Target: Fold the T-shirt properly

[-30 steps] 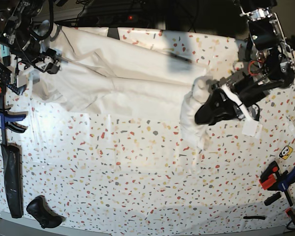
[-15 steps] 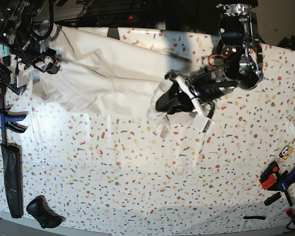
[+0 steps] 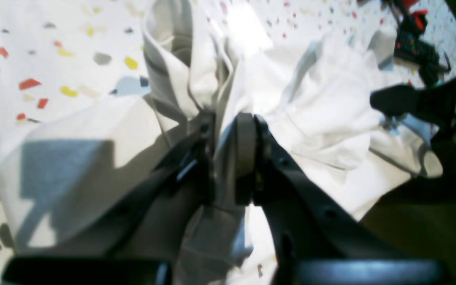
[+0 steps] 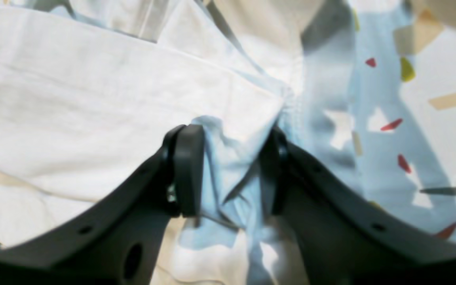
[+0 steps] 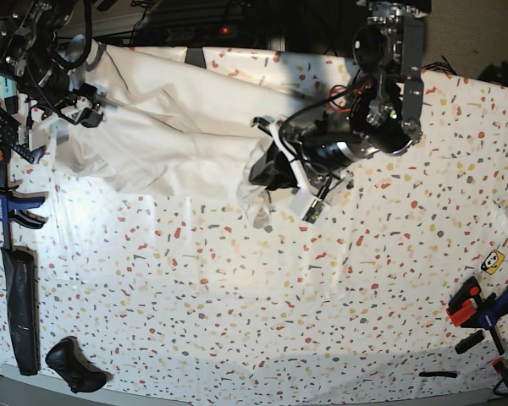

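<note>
White cloth, the T-shirt (image 5: pixel 178 127), lies bunched along the far side of the speckled surface (image 5: pixel 262 321), toward the left in the base view. Its far edge sits close to the far rim of the surface. The whole near half of the surface has open room, with only clamps (image 5: pixel 483 309) at the right edge and a black tool (image 5: pixel 21 309) at the left edge.

The left arm reaches in from the far right and bends low over the cloth. Its left claw (image 5: pixel 267 169) is clenched on a lifted fold of the T-shirt (image 3: pixel 228 158), and the cloth hangs down in a bunch under it.

The right arm sits at the far left corner. Its right claw (image 4: pixel 232 174) has its two fingers set apart, with a wrinkled edge of the T-shirt (image 4: pixel 93 111) between them, held up above the surface.
</note>
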